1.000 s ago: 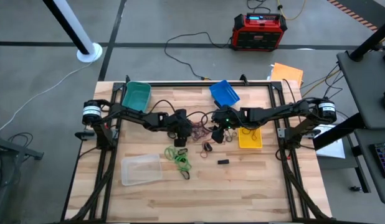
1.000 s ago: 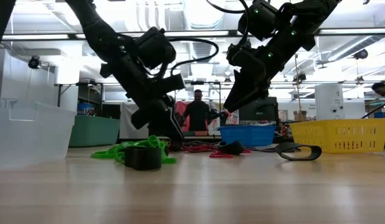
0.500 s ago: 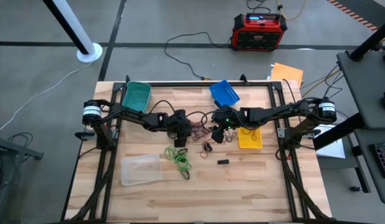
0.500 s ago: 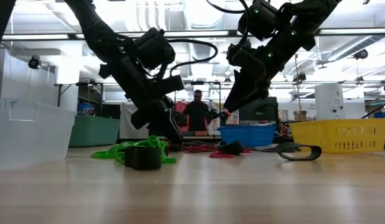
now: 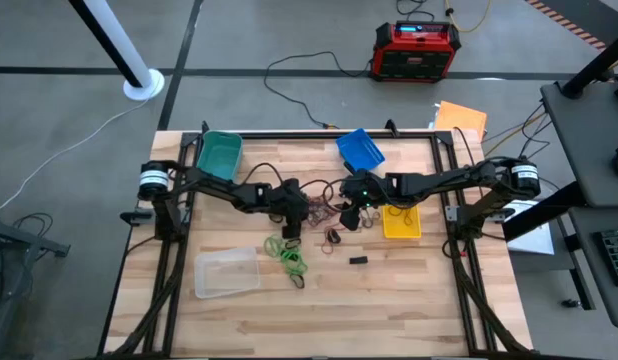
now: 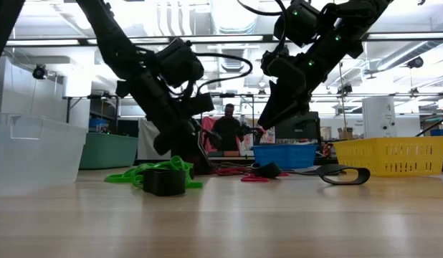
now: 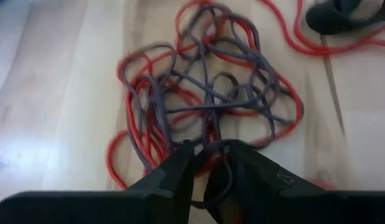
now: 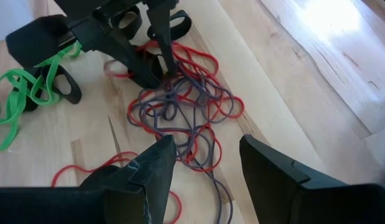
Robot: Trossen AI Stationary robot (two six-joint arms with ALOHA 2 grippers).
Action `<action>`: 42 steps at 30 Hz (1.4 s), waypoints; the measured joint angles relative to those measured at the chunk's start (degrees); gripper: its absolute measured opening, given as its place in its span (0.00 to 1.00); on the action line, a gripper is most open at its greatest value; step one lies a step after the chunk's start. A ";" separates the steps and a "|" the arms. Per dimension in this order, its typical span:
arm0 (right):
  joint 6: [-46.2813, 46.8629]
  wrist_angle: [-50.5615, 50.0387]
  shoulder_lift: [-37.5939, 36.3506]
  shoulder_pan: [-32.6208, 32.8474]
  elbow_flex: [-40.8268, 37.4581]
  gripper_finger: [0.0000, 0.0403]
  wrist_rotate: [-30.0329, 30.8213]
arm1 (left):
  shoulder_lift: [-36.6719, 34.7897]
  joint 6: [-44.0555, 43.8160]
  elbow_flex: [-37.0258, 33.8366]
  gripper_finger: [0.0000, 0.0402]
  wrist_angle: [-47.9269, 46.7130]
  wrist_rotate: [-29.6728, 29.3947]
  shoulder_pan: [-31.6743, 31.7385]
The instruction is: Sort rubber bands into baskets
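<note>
Because the red and grey rubber bands (image 7: pixel 208 99) lie tangled, we reach down for strands with the left gripper (image 7: pixel 208 163); the right gripper (image 8: pixel 205 155) hovers with fingers apart.

red-and-brown rubber bands (image 7: pixel 208 99) tangled mid-table, baskets (image 5: pixel 218 153) around

Four baskets (image 5: pixel 218 152) on the table: one teal, one blue, one yellow, one clear. Two robot arms, a small black rubber band. Rubber bands (image 5: pixel 288 253) lie tangled in approx. two heaps, too many to count.
</note>
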 joint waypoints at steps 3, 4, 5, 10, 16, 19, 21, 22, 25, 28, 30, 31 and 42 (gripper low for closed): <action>-0.01 0.02 0.00 0.00 0.00 0.43 -0.02 | -0.02 -0.25 0.24 0.22 -0.66 0.07 -0.02; -0.02 0.04 0.00 0.00 0.00 0.43 -0.03 | -0.12 -0.24 0.23 0.21 -0.67 0.07 -0.02; -0.04 0.03 0.00 0.00 0.00 0.43 -0.02 | -0.25 -0.24 0.22 0.21 -0.67 0.05 -0.02; -0.02 0.03 0.00 0.00 0.00 0.43 -0.02 | -0.92 0.43 0.16 0.13 -0.95 -0.55 -0.03; -0.02 0.03 0.00 0.00 0.00 0.43 -0.02 | -1.15 -0.36 0.16 0.01 -0.90 -0.73 -0.11; -0.02 0.03 0.00 0.00 -0.01 0.43 -0.02 | -1.60 -0.90 0.16 0.00 -0.88 -0.86 -0.67; 0.00 0.04 0.00 0.00 -0.04 0.43 -0.02 | -1.98 -0.90 0.16 0.00 -0.54 -1.66 -1.33; 0.00 0.03 0.00 0.00 -0.08 0.43 -0.02 | -2.16 -0.90 0.16 0.00 -0.28 -2.62 -1.74; 0.00 0.04 0.00 0.00 -0.16 0.43 -0.02 | -3.06 -0.54 0.16 0.00 0.02 -5.90 -3.08; 0.00 0.01 0.00 0.00 -0.24 0.43 -0.02 | -4.51 -0.17 0.14 0.00 0.01 -8.21 -3.96; 0.00 0.03 0.00 0.00 -0.24 0.43 -0.02 | -5.98 -0.15 0.14 0.00 -0.20 -9.63 -4.40; 0.00 0.05 0.00 0.00 -0.24 0.43 -0.02 | -6.98 -0.17 0.11 0.00 -0.70 -10.11 -4.54; 0.00 0.05 0.00 0.00 -0.98 0.43 -0.17 | -19.76 -0.29 -0.50 0.00 -2.35 -11.49 -4.66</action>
